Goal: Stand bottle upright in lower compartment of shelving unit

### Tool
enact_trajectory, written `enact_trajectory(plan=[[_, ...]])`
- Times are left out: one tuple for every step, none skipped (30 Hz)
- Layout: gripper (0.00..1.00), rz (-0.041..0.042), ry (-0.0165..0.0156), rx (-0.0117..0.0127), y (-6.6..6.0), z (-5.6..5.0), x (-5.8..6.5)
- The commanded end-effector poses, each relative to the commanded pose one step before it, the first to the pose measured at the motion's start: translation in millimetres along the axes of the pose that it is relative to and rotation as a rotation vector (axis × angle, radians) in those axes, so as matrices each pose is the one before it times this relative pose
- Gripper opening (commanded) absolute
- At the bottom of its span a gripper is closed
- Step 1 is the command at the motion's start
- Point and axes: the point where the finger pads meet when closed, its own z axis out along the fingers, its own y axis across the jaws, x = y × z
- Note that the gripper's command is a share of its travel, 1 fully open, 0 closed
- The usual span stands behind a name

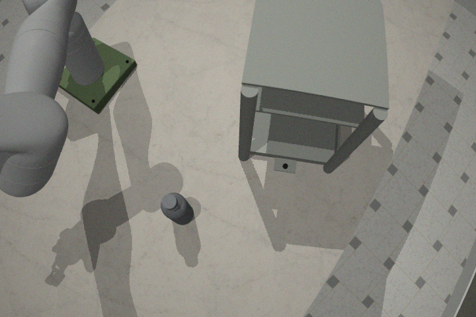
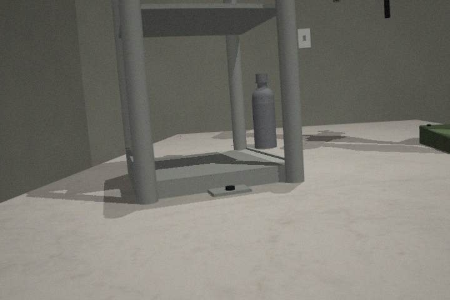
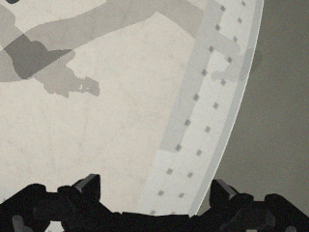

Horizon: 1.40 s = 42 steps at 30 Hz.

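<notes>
The bottle [image 1: 175, 207] stands upright on the desk top, cap up, its long axis vertical, well apart from the shelving unit [image 1: 248, 123] and outside its lower compartment. In the wrist view it shows only at the upper-left corner, so it lies far ahead and to one side of the gripper [image 3: 154, 216]. The gripper is fully open and holds nothing. The bottle is grey, cylindrical, narrow-necked.
</notes>
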Motion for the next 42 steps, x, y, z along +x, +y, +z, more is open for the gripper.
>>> enact_trajectory(plan=[[1.00, -0.00453, 0.00135, -0.00226, -0.16, -1.06, 3.10], [1.00, 0.00000, 0.00000, 0.00000, 0.00, 0.00, 0.00], [1.00, 0.00000, 0.00000, 0.00000, 0.00, 0.00, 0.00], [1.00, 0.00000, 0.00000, 0.00000, 0.00, 0.00, 0.00], [1.00, -0.05176, 0.01263, 0.00625, -5.18, -1.05, 13.69], [1.00, 0.00000, 0.00000, 0.00000, 0.00, 0.00, 0.00], [1.00, 0.00000, 0.00000, 0.00000, 0.00, 0.00, 0.00], [1.00, 0.00000, 0.00000, 0.00000, 0.00, 0.00, 0.00], [1.00, 0.00000, 0.00000, 0.00000, 0.00, 0.00, 0.00], [1.00, 0.00000, 0.00000, 0.00000, 0.00, 0.00, 0.00], [1.00, 0.00000, 0.00000, 0.00000, 0.00, 0.00, 0.00], [1.00, 0.00000, 0.00000, 0.00000, 0.00, 0.00, 0.00], [1.00, -0.05188, 0.01268, 0.00603, -4.80, -0.93, 13.81], [1.00, 0.00000, 0.00000, 0.00000, 0.00, 0.00, 0.00], [1.00, 0.00000, 0.00000, 0.00000, 0.00, 0.00, 0.00], [1.00, 0.00000, 0.00000, 0.00000, 0.00, 0.00, 0.00], [1.00, 0.00000, 0.00000, 0.00000, 0.00, 0.00, 0.00], [1.00, 0.00000, 0.00000, 0.00000, 0.00, 0.00, 0.00], [1.00, 0.00000, 0.00000, 0.00000, 0.00, 0.00, 0.00], [1.00, 0.00000, 0.00000, 0.00000, 0.00, 0.00, 0.00], [1.00, 0.00000, 0.00000, 0.00000, 0.00, 0.00, 0.00], [1.00, -0.05193, 0.01271, 0.00581, -4.42, -0.80, 13.90], [1.00, 0.00000, 0.00000, 0.00000, 0.00, 0.00, 0.00], [1.00, 0.00000, 0.00000, 0.00000, 0.00, 0.00, 0.00], [1.00, 0.00000, 0.00000, 0.00000, 0.00, 0.00, 0.00], [1.00, 0.00000, 0.00000, 0.00000, 0.00, 0.00, 0.00], [1.00, 0.00000, 0.00000, 0.00000, 0.00, 0.00, 0.00], [1.00, 0.00000, 0.00000, 0.00000, 0.00, 0.00, 0.00], [1.00, 0.00000, 0.00000, 0.00000, 0.00, 0.00, 0.00], [1.00, -0.05191, 0.01273, 0.00558, -4.02, -0.67, 13.95], [1.00, 0.00000, 0.00000, 0.00000, 0.00, 0.00, 0.00], [1.00, 0.00000, 0.00000, 0.00000, 0.00, 0.00, 0.00], [1.00, 0.00000, 0.00000, 0.00000, 0.00, 0.00, 0.00], [1.00, 0.00000, 0.00000, 0.00000, 0.00, 0.00, 0.00], [1.00, 0.00000, 0.00000, 0.00000, 0.00, 0.00, 0.00], [1.00, 0.00000, 0.00000, 0.00000, 0.00, 0.00, 0.00], [1.00, 0.00000, 0.00000, 0.00000, 0.00, 0.00, 0.00], [1.00, 0.00000, 0.00000, 0.00000, 0.00, 0.00, 0.00], [1.00, -0.05183, 0.01272, 0.00536, -3.63, -0.55, 13.98], [1.00, 0.00000, 0.00000, 0.00000, 0.00, 0.00, 0.00], [1.00, 0.00000, 0.00000, 0.00000, 0.00, 0.00, 0.00], [1.00, 0.00000, 0.00000, 0.00000, 0.00, 0.00, 0.00]])
